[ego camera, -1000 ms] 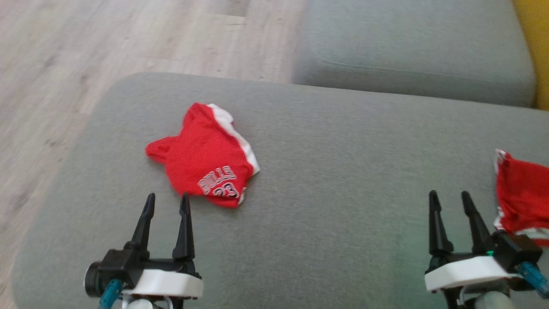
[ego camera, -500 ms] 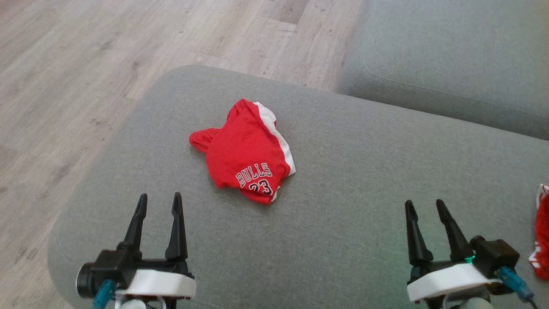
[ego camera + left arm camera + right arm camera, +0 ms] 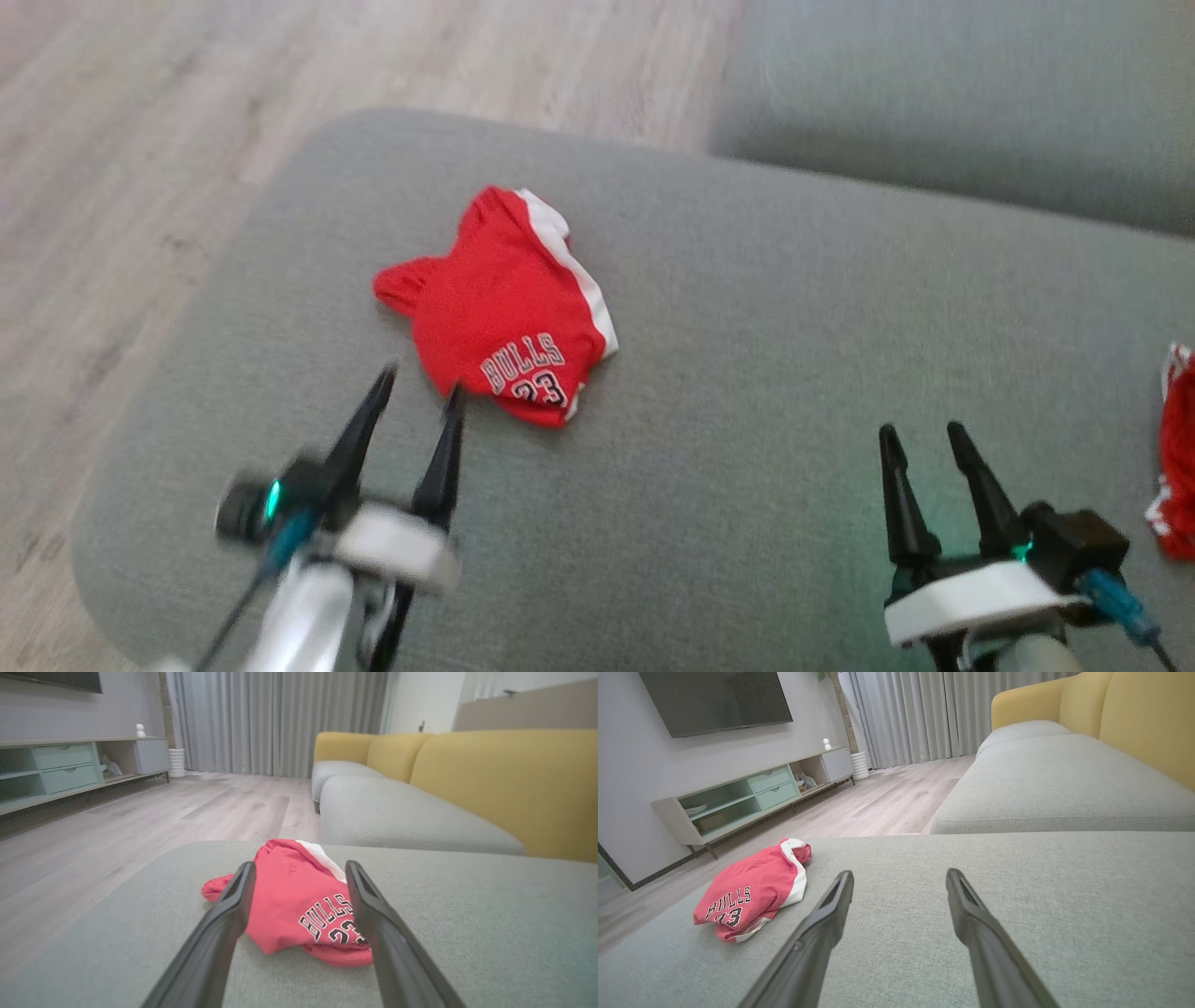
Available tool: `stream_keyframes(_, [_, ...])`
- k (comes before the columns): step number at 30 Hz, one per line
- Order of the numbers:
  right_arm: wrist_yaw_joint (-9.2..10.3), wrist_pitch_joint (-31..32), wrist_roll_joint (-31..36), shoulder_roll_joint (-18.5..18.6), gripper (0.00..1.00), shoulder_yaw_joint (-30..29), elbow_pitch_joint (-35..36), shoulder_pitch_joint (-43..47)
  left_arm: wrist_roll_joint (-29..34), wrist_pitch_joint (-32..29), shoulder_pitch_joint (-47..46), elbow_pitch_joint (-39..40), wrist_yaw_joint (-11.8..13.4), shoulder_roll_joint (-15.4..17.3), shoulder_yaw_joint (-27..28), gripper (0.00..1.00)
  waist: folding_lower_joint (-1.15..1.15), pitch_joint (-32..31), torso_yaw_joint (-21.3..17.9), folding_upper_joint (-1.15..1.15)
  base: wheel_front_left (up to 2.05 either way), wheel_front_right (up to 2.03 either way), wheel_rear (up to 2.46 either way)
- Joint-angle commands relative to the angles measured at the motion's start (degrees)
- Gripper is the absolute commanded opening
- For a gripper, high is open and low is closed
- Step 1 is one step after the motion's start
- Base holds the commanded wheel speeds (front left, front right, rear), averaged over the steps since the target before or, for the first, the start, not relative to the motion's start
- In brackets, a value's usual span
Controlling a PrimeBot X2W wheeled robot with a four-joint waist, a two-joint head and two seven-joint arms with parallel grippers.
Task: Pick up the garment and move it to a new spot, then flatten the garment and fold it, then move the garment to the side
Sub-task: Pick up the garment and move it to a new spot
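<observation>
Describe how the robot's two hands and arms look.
The left hand and right hand match. Each has two long, tapered black fingers, a white band behind them, a small green light and a teal cable at the side. The left forearm is pale grey and blurred.

A small red garment (image 3: 495, 308) is seen lying crumpled on the grey cushion (image 3: 766, 392), toward its far left corner but set in from both edges. White trim is shown along its right side (the lettering "BULLS 23" is printed at its near end). It appears to be folded over itself, though the head view is blurred.
</observation>
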State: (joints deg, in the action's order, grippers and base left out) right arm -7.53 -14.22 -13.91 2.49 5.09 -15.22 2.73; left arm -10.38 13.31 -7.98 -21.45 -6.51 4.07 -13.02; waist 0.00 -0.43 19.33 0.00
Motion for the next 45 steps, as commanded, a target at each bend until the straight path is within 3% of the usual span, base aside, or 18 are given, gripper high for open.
stream_keyframes(1, [0.04,-0.8,0.8,0.4,1.00,0.8,2.2,-3.9,0.6,-2.1,-8.5,0.1,-0.6,1.9,-0.9,1.00,0.00,3.1,-2.0,0.00,0.00,0.00,0.00])
stream_keyframes(4, [0.04,-0.8,1.4,0.4,1.00,0.8,2.8,-5.5,-0.6,-7.9,-15.3,-3.0,-0.9,4.3,-8.2,1.00,0.00,5.9,-3.7,0.00,0.00,0.00,0.00])
stream_keyframes(10, [0.04,-0.8,1.6,0.4,1.00,1.2,3.6,-8.7,-9.9,-17.0,-26.3,-7.0,-1.0,9.9,-22.6,1.00,0.00,11.0,-7.3,0.00,0.00,0.00,0.00])
stream_keyframes(17, [0.04,-0.8,1.6,0.4,1.00,2.4,4.5,-11.2,-14.1,-22.1,-33.7,-15.5,-1.0,13.2,-29.1,1.00,0.00,14.6,-11.1,0.00,0.00,0.00,0.00])
stream_keyframes(26, [0.04,-0.8,1.4,0.4,1.00,2.4,5.2,-12.2,-13.9,-21.5,-36.5,-27.6,-0.8,12.8,-29.7,1.00,0.00,15.6,-14.4,0.00,0.00,0.00,0.00])
stream_keyframes(27, [0.04,-0.8,1.3,0.4,1.00,2.4,5.2,-12.1,-14.0,-21.2,-36.7,-28.5,-0.8,12.7,-29.7,0.45,0.00,15.4,-14.5,0.00,0.00,0.00,0.00])
stream_keyframes(28, [0.04,-0.8,1.3,0.4,1.00,2.4,5.1,-12.0,-14.0,-20.4,-36.9,-29.0,-0.8,12.6,-29.7,0.00,0.00,15.3,-14.7,0.00,0.00,0.00,0.00])
stream_keyframes(37, [0.04,-0.8,1.0,0.4,1.00,2.1,4.5,-10.7,-15.2,-7.1,-39.1,-28.0,-0.9,10.5,-28.8,0.00,0.00,11.3,-14.3,0.00,0.00,0.00,0.00])
stream_keyframes(45, [0.04,-0.8,0.5,0.4,1.00,2.0,3.7,-9.0,-15.8,0.6,-39.8,-20.0,-0.3,9.6,-26.8,0.00,0.00,7.3,-14.1,0.00,0.00,0.00,0.00])
